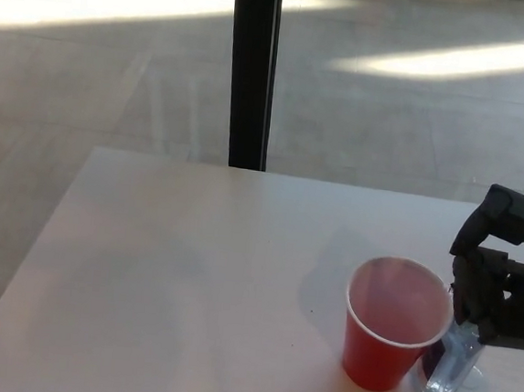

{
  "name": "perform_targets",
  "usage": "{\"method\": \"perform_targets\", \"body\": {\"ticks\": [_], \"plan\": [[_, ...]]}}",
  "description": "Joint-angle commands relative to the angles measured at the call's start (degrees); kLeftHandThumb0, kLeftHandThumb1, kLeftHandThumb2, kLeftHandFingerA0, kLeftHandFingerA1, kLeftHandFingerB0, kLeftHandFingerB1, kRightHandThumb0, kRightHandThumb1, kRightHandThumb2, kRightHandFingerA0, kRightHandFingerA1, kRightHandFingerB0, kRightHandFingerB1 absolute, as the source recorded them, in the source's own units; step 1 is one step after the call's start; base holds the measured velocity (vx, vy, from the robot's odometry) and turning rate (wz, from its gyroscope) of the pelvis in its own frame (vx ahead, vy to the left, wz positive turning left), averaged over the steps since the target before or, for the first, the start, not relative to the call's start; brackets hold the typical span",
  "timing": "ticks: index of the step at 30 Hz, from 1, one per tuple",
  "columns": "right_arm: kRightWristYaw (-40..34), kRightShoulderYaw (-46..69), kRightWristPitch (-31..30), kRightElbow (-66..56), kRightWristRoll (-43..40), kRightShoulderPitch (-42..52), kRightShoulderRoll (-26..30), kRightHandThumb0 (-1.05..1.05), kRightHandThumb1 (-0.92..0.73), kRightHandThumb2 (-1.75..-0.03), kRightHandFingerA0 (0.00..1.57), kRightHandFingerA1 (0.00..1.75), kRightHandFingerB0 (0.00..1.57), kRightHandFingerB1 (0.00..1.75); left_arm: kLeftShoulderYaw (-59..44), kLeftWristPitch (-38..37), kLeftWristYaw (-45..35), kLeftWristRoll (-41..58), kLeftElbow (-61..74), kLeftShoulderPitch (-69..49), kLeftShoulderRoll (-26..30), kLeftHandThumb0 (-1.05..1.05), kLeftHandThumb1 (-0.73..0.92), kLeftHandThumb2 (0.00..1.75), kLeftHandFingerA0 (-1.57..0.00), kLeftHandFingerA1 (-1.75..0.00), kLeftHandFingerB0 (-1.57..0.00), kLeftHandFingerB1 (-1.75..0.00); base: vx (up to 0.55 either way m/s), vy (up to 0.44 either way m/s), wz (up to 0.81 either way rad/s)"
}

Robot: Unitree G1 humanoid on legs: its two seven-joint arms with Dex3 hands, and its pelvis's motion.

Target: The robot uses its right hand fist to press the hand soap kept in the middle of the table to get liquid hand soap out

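Observation:
A clear hand soap bottle (449,368) stands near the table's front right, just behind and right of a red paper cup (390,325). My right hand (498,276) is black, curled into a fist, and sits on top of the bottle, hiding its pump head. The cup is upright and looks empty inside. My left hand does not show.
The pale table (191,272) stretches to the left and back of the cup. A black vertical post (252,71) rises behind the table's far edge, with a sunlit floor beyond.

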State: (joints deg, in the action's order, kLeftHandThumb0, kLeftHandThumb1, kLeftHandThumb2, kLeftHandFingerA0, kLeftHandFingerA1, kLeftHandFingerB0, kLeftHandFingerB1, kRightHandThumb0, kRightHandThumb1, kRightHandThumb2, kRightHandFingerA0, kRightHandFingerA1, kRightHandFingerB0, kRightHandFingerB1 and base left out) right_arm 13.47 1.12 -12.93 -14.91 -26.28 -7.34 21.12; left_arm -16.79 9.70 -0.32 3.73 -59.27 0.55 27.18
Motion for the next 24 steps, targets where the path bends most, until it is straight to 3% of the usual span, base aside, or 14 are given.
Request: {"method": "perform_targets", "body": {"ticks": [1, 6, 11, 18, 24], "plan": [[-0.68, -4.42, -11.09, 9.0, 4.84, 8.18, 1.1, -0.19, -0.5, -1.35, 1.04, 1.75, 0.77, 1.71, -0.41, 1.53, -0.23, 0.48, 0.27, 0.36, 1.04, -0.23, 0.5, 0.97, -0.63, -0.86, -0.53, -0.79, 0.0, 0.0, 0.0], [-1.81, -3.13, -11.14, 11.38, 4.2, 8.33, 0.66, -0.19, -0.49, -1.36, 1.04, 1.75, 0.75, 1.72, 0.61, 1.24, 0.39, -0.72, -0.68, 1.32, 1.35, -0.24, 0.53, 0.92, -0.68, -0.87, -0.52, -0.76, 0.0, 0.0, 0.0], [-2.38, -1.76, -9.86, 14.74, 3.95, 8.04, 0.33, -0.18, -0.51, -1.32, 1.03, 1.75, 0.77, 1.69, -0.14, 1.01, 0.04, 0.07, -1.3, 1.6, 1.25, -0.24, 0.51, 0.95, -0.62, -0.84, -0.48, -0.74, 0.0, 0.0, 0.0], [-1.97, -0.6, -8.75, 16.73, 2.84, 8.05, 0.5, -0.2, -0.49, -1.37, 1.06, 1.75, 0.76, 1.7, 0.38, 0.79, 0.12, -0.47, -1.12, 1.38, 1.3, -0.26, 0.53, 0.94, -0.7, -0.9, -0.52, -0.78, 0.0, 0.0, 0.0], [-1.01, -0.85, -6.1, 19.05, 3.06, 8.94, 0.17, -0.22, -0.45, -1.4, 1.06, 1.75, 0.76, 1.7, 0.32, 0.99, 0.02, -0.35, -0.61, 1.05, 1.21, -0.25, 0.52, 0.94, -0.65, -0.85, -0.51, -0.76, 0.0, 0.0, 0.0]]}}
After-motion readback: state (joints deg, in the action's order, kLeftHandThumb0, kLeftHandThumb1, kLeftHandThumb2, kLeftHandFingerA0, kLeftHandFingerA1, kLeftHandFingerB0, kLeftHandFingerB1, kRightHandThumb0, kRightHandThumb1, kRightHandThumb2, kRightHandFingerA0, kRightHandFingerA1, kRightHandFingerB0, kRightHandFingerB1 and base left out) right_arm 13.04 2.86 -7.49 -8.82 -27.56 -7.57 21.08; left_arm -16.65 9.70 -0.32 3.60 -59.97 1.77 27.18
